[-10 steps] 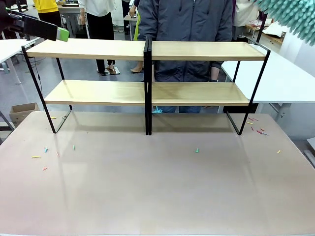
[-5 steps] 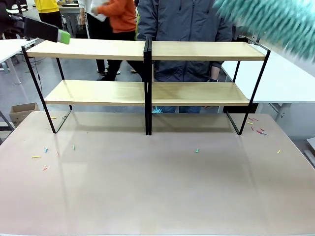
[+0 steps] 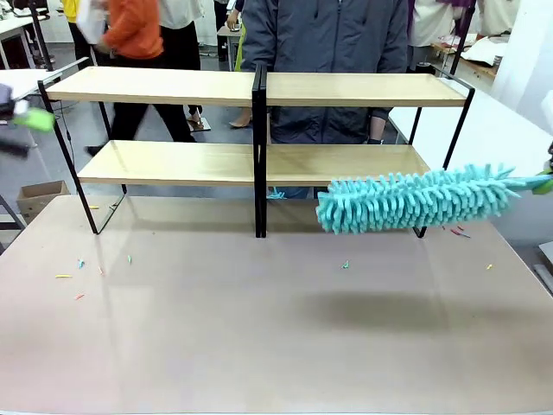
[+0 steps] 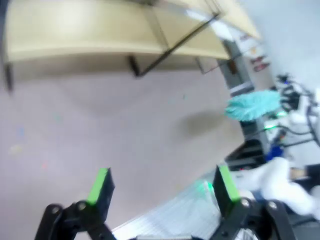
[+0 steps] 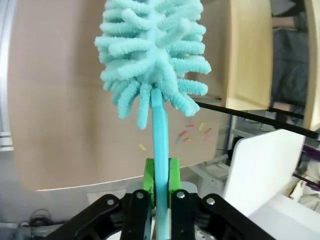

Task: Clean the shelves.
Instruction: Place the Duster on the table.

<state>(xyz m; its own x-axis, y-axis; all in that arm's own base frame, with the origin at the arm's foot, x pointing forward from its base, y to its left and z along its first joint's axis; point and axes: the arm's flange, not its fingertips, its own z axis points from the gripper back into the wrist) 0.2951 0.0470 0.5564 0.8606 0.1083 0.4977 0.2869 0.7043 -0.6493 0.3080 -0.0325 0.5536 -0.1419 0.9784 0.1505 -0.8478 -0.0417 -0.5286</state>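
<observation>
Down from the top right corner has come the duster (image 3: pixel 415 201): its teal head now hangs level in front of the shelves (image 3: pixel 257 147), across the right end of the lower board and well above the table (image 3: pixel 259 337). Meanwhile the left gripper (image 3: pixel 26 121) has dropped from beside the upper left board to a spot left of the rack, between the two tiers, blurred. A person in orange has walked left behind the rack.

Shelves stand at the far side of the table, four pale boards on a black frame with a central upright, all boards bare. Behind the upright stands a person in a dark jacket (image 3: pixel 324 43). Right of the rack is a white table (image 3: pixel 484 138); left of it, on the floor, a cardboard box (image 3: pixel 39 197), whose inside I cannot make out. Small coloured scraps (image 3: pixel 82 270) lie on the table in front of the rack's left end, one teal bit (image 3: pixel 346 264) lies under the duster, and more scraps lie by the right leg.

From the right wrist, the right gripper (image 5: pixel 160 172) is clamped on the duster's teal handle, green pads pressed to either side. From the left wrist, the left gripper (image 4: pixel 162 182) has its fingers spread wide with nothing between them, above the table in front of the rack.
</observation>
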